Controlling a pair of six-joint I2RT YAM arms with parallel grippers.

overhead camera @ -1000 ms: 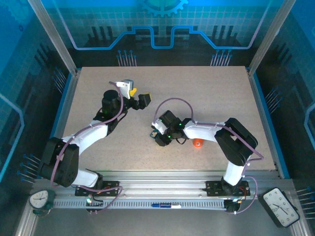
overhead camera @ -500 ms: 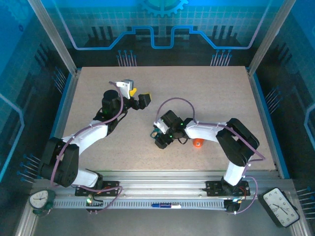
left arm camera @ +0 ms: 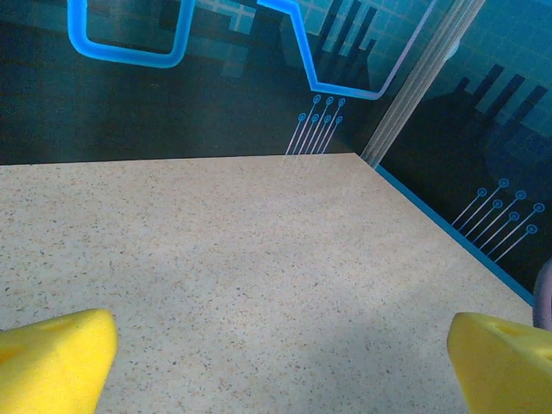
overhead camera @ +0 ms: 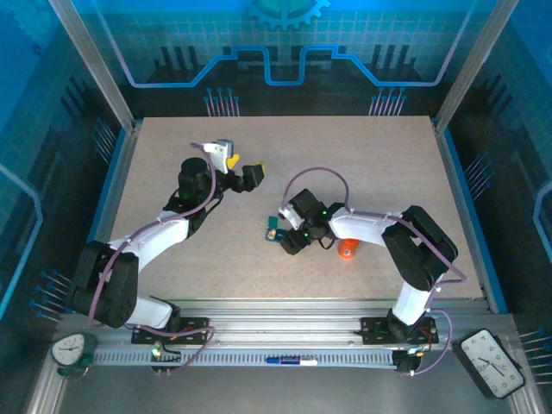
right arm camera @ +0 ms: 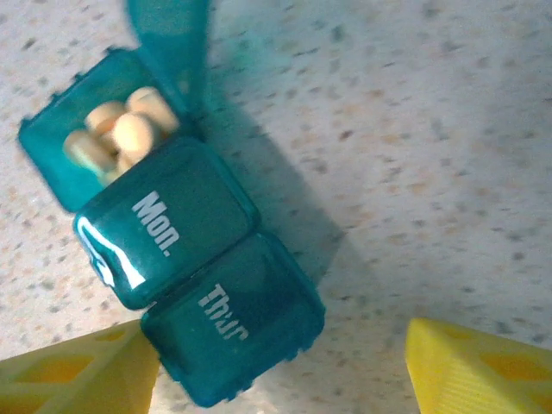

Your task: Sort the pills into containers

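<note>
**Light, Slick Pill Box Lay Free Below a Released Right Gripper**

The dark-teal pill box (right arm camera: 164,228) lay flat on the worktop (overhead camera: 362,164), near the middle and just left of the orange bottle (overhead camera: 348,250). It was a short strip of three square compartments. The end one stood open with its lid (right arm camera: 168,34) hinged up, and several tan pills (right arm camera: 121,134) rested inside. The two marked "Mon." and "Thur" were shut.

The right gripper (right arm camera: 280,375) hung over the "Thur" end with its jaws spread and nothing clamped between them. One yellow fingertip (right arm camera: 82,375) sat just beside that corner of the box. The left gripper (left arm camera: 276,362) was released as well, wide apart over bare worktop, well away from the box.

The box looked like thin, glossy moulded plastic. It was probably very light, stiff enough to take a pinch, and slippery on the speckled surface, so a nudge would likely slide or spin it. Tilting it risked spilling the pills from the open cell. The safest hold appeared to be across the narrow width at a closed compartment, squeezing the side walls and keeping the strip level. The raised lid seemed thin and better left alone.
</note>
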